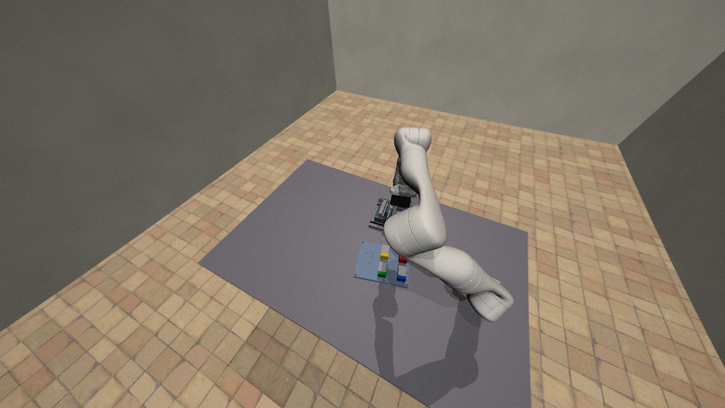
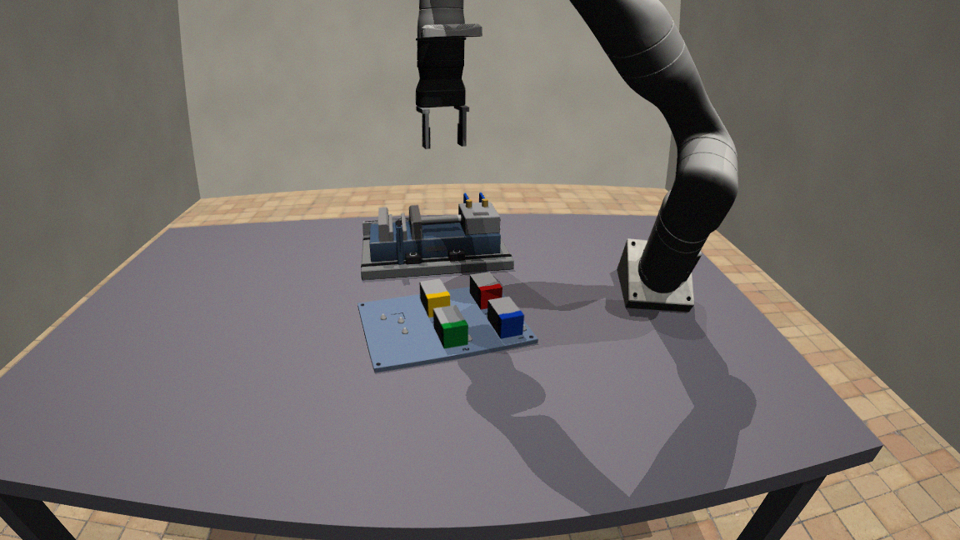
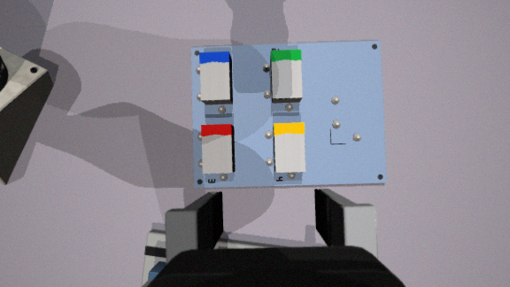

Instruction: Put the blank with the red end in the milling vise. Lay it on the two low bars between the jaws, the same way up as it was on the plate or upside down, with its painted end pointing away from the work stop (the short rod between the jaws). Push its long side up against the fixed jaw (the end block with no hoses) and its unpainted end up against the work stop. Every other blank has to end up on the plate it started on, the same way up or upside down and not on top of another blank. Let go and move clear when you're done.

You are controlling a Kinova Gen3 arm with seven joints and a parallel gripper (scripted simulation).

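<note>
The grey blank with the red end [image 2: 486,290] [image 3: 218,152] lies on the blue plate [image 2: 389,349] [image 3: 354,168], on the side toward the robot base. Blanks with a yellow end [image 2: 435,297] [image 3: 289,151], a green end [image 2: 450,325] [image 3: 286,77] and a blue end [image 2: 505,317] [image 3: 215,80] lie on the same plate, apart from each other. The milling vise [image 2: 436,242] [image 1: 377,218] stands behind the plate; no blank shows between its jaws. The fixed jaw [image 2: 383,223] is at its left end. My gripper [image 2: 444,145] [image 3: 268,210] is open and empty, high above the vise.
The vise's hose block [image 2: 479,217] is at its right end. The robot base [image 2: 661,295] stands right of the plate and vise. Small pins [image 2: 404,330] [image 3: 335,100] stand up from the plate's blank-free side. In the top view the arm [image 1: 415,230] hides part of the vise and plate.
</note>
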